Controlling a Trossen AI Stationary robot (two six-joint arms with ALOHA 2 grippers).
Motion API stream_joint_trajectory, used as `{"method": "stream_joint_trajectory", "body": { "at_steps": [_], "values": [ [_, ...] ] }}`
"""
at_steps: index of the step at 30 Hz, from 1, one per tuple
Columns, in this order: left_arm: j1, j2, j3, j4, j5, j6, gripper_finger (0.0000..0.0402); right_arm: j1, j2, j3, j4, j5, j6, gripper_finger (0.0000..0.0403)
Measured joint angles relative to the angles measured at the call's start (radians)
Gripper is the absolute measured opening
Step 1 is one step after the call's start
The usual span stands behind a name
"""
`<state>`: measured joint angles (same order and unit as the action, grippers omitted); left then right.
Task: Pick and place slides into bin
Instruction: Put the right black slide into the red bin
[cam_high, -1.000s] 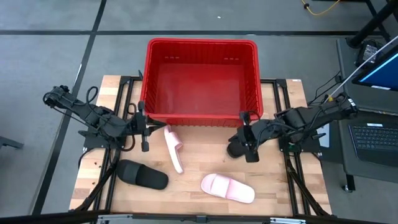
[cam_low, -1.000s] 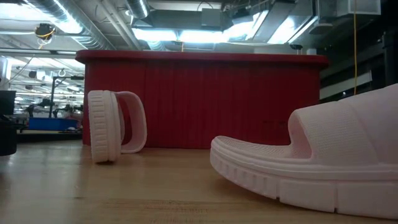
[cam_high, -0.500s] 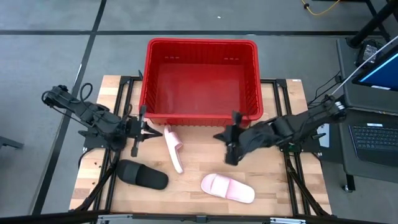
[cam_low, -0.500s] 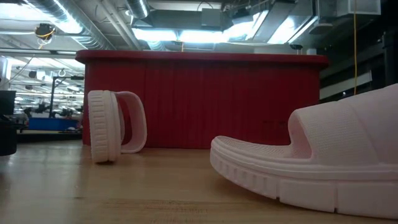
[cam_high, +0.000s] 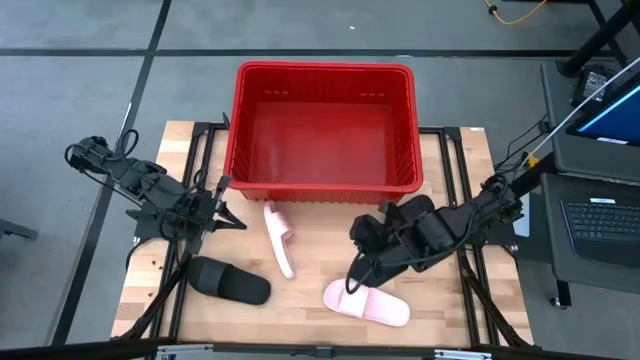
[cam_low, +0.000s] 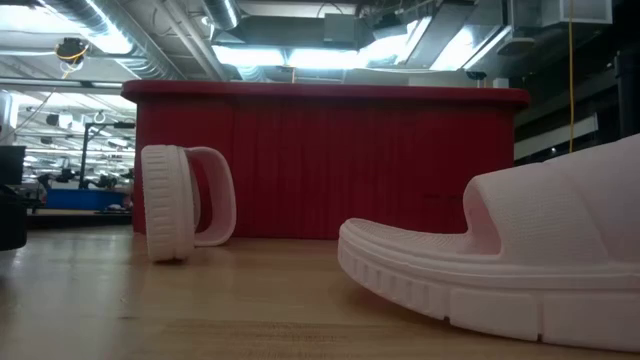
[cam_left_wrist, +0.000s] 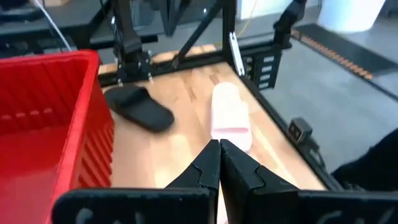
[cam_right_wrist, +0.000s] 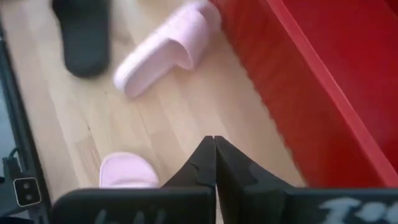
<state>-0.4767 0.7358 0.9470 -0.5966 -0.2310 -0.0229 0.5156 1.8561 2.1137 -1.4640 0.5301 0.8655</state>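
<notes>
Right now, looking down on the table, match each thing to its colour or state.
Things:
1. bin
2. pink slide by the bin
3. other pink slide
4. right pincer

Colour or state:
A. shut, over the table
B. red
C. standing on its edge
D. flat on its sole

Pairs: 1-B, 2-C, 3-D, 4-A

Two dark robot arms, all black.

The left arm (cam_high: 135, 185) and the right arm (cam_high: 455, 220) have chunky black joints with thin black cables looping along them; each wrist view shows two smooth, pointed black fingers (cam_left_wrist: 205, 167).
</notes>
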Motion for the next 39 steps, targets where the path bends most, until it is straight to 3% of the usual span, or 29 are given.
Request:
{"method": "stream_joint_trajectory", "body": {
  "at_steps": [4,8,14,25,39],
  "values": [
    [0.0,0.0,0.0,-0.047,-0.001,-0.017,0.0001,0.012,0.006,0.011,-0.109,-0.03,0.177,0.0006],
    [0.0,0.004,0.0,-0.06,-0.001,-0.016,0.0003,0.013,0.005,-0.014,-0.106,-0.11,0.215,0.0013],
    [0.0,0.003,0.0,-0.059,-0.001,-0.016,0.0004,0.012,0.006,-0.08,-0.107,-0.113,0.259,0.0036],
    [0.0,0.004,0.0,-0.059,-0.002,-0.018,0.0007,0.01,0.006,-0.237,-0.108,-0.115,0.317,0.0132],
    [0.0,0.004,-0.001,-0.059,-0.002,-0.017,0.0012,-0.003,0.006,-0.256,-0.107,-0.158,0.379,0.0229]
  ]
}}
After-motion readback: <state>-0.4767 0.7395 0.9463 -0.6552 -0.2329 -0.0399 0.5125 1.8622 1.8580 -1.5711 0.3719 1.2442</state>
